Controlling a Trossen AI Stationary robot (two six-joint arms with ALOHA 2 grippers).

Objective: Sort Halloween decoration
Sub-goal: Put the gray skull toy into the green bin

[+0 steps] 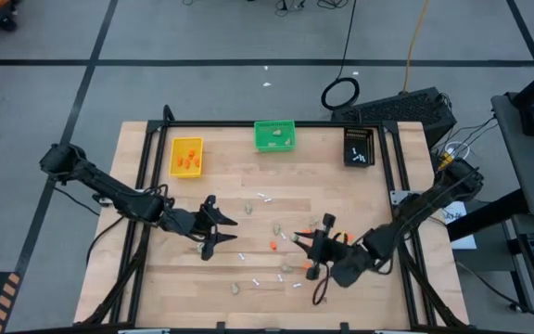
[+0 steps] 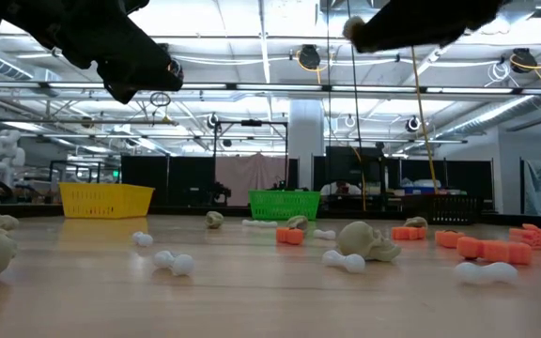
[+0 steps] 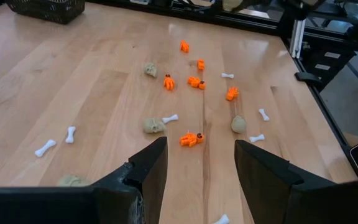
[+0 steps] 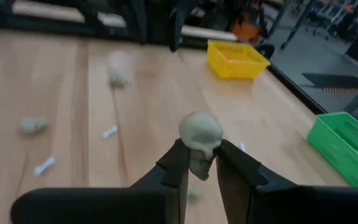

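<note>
Small orange bits point(image 3: 191, 138), beige-grey skull-like lumps point(image 3: 154, 126) and white bone sticks point(image 3: 45, 148) lie scattered on the wooden table point(image 1: 156, 278). My right gripper point(image 4: 201, 168), at the table's right near part point(image 1: 311, 249), is shut on one beige-grey skull lump point(image 4: 201, 134) and holds it up. In the low view this lump point(image 2: 350, 28) shows high above the table. My left gripper point(image 3: 197, 168) hovers open over the table's left middle point(image 1: 216, 227), with nothing between its fingers. My right gripper pinches the skull lump's lower part point(image 4: 199, 163) between its two fingertips. The rounded top point(image 4: 201, 127) sticks out past the fingers. The fingers come nearly level from the table's right near side, pointing toward the far left. The lump is lifted clear of the table.
Three small bins stand along the far edge: yellow point(image 1: 186, 156) at the left with orange bits in it, green point(image 1: 274, 136) in the middle, black point(image 1: 360, 147) at the right. Loose pieces lie between the two grippers and toward the near edge point(image 1: 258, 278).
</note>
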